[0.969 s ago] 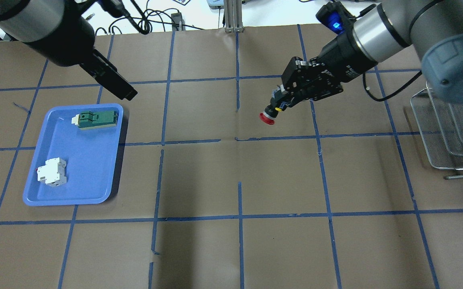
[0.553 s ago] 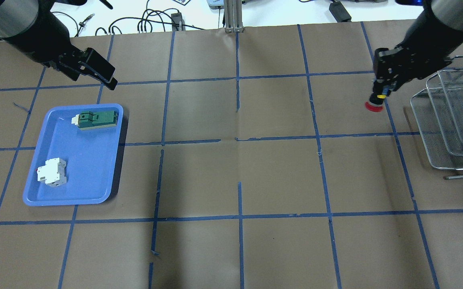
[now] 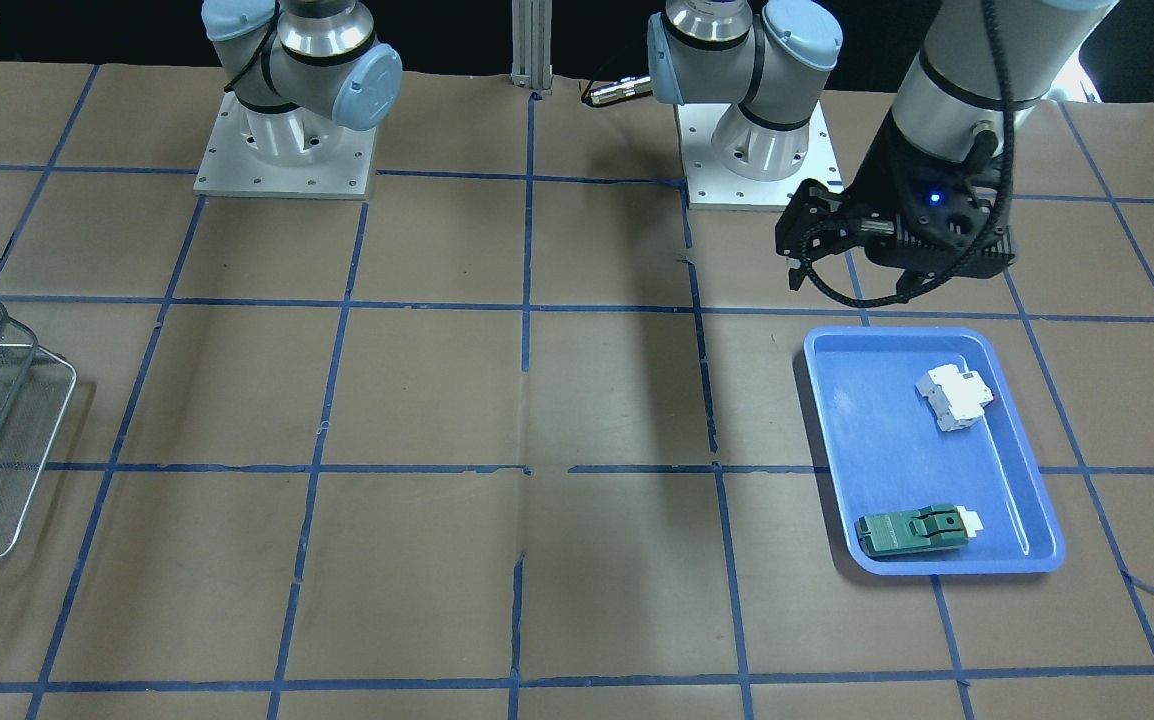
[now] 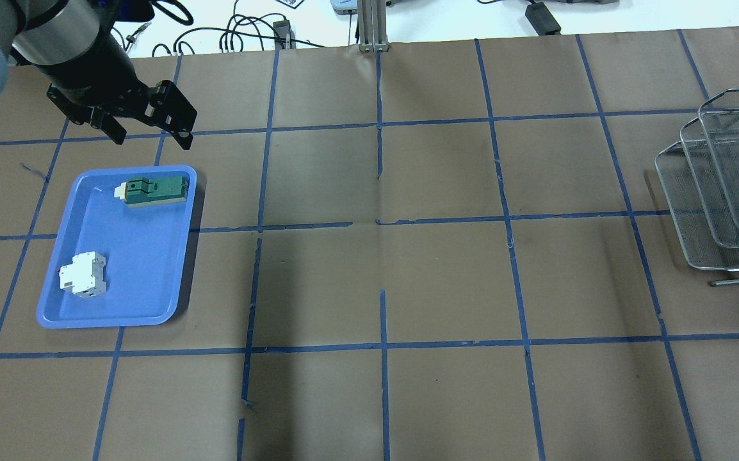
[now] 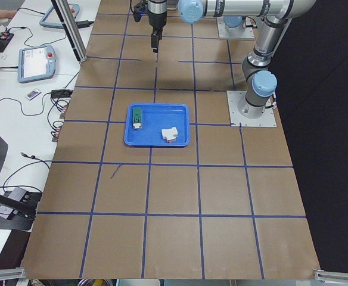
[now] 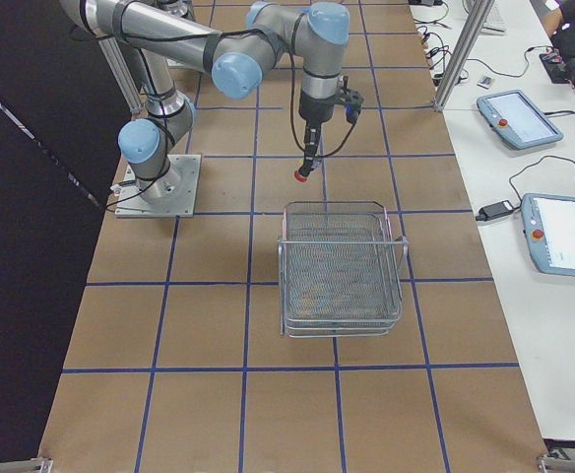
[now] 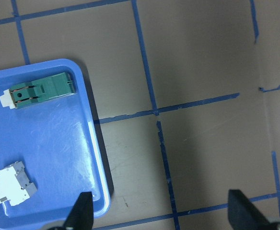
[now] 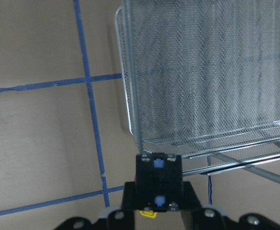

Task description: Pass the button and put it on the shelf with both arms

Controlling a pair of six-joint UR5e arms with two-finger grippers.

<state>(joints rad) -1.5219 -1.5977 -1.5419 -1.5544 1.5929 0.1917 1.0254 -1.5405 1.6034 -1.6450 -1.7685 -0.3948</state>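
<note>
We're holding the button (image 8: 158,175) clamped in the right hand (image 8: 158,199), with the shelf (image 6: 333,204) just ahead of it. Its long axis is running in line with the hand, red cap pointing down. We're judging it light and rigid. The flat-sided body is the grip spot, not the rounded cap. The left hand (image 4: 149,131) is hanging open, empty.

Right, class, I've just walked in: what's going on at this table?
The right end effector is shut on the button, holding it red cap down by the shelf, not yet set down. The left end effector is open and empty near the blue tray, which holds a green part and white breaker.
</note>
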